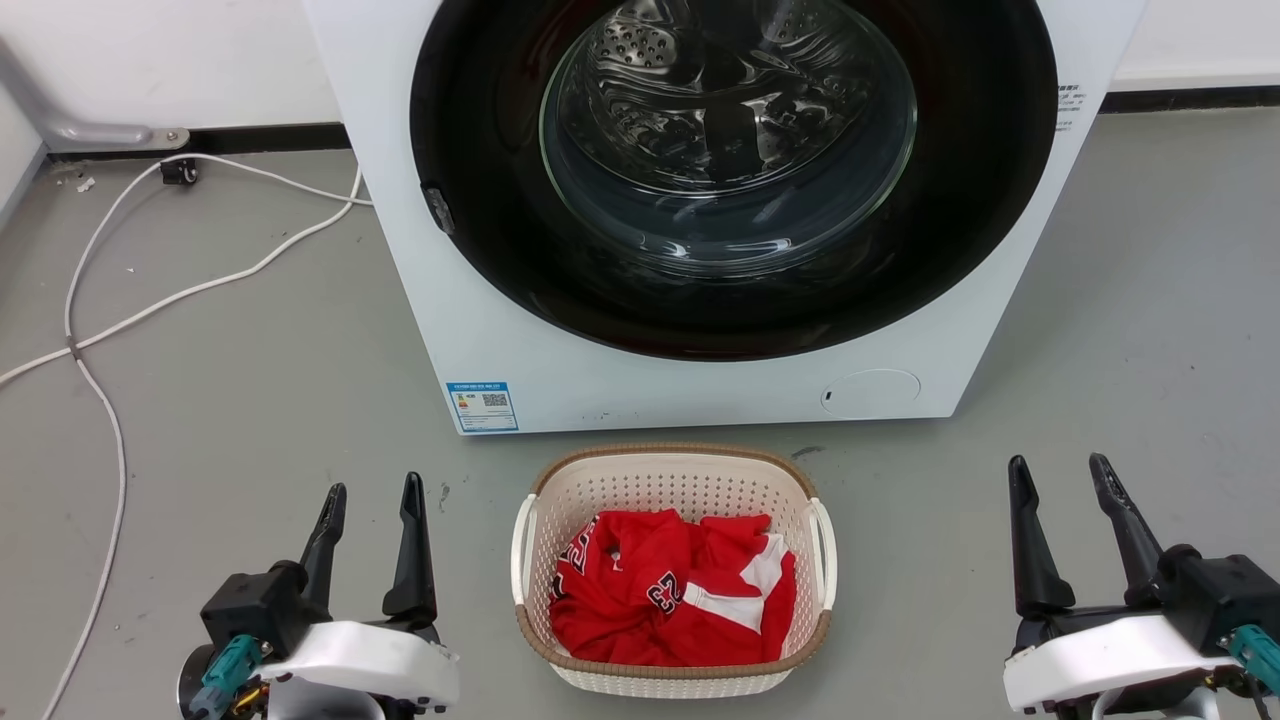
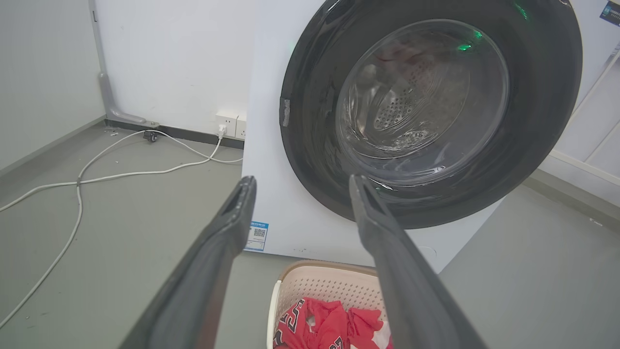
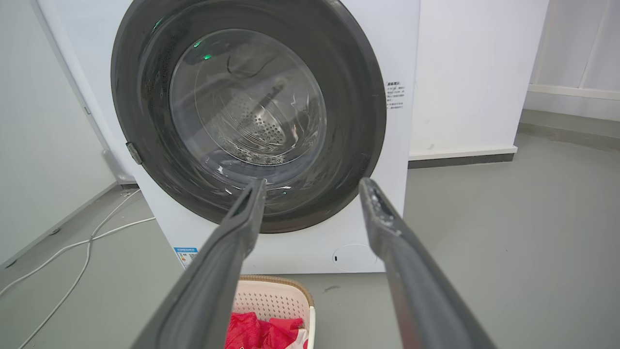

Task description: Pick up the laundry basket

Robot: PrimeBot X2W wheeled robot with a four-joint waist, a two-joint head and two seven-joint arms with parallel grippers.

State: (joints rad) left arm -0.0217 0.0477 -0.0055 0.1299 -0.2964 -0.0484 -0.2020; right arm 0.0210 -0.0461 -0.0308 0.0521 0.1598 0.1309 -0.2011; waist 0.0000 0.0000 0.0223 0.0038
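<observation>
The small cream-white perforated plastic laundry basket (image 1: 668, 488), brown-rimmed and rounded-rectangular, sits on the grey floor (image 1: 250, 420) just in front of the white front-loading washer (image 1: 480, 330), centred between the two arms; a crumpled red jersey (image 1: 670, 590) lies inside it. Its white loop handles, left (image 1: 520, 550) and right (image 1: 824, 550), face outward, so the line between them runs across the robot, one handle towards each gripper. The left gripper (image 1: 375, 487) has its jaws spread on nothing, beside the basket's left side and apart from it; the right gripper (image 1: 1058, 462), likewise spread and empty, stands farther off, so the left looks nearer. Each must close inward; bare floor lies on both sides; the washer's front bounds the far edge; a white cable (image 1: 110, 420) trails well to the left.
</observation>
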